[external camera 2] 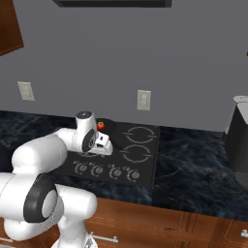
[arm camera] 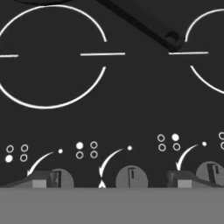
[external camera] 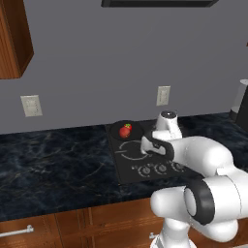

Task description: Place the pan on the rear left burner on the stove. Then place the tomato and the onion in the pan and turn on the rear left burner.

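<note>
The black pan (external camera: 127, 131) sits on the stove (external camera: 127, 167) at its back left and covers the rear left burner. The bright red tomato (external camera: 126, 130) with its green top lies inside the pan (external camera 2: 108, 127). I cannot make out the onion apart from the tomato (external camera 2: 100, 125). My gripper (external camera 2: 102, 151) hangs open and empty over the front of the stove, pointing down at the knob row. In the hand view its fingertips (arm camera: 38, 180) stand wide apart on either side of a knob (arm camera: 131, 177). The pan's handle (arm camera: 144, 22) crosses the top of that view.
Several round knobs (external camera 2: 97, 170) line the stove's front edge. The front left burner ring (arm camera: 48, 57) lies just beyond them. Dark marble counter (external camera: 53, 164) spreads to the left. A dark appliance (external camera 2: 240, 140) stands at the right, with wall outlets (external camera: 163, 95) behind.
</note>
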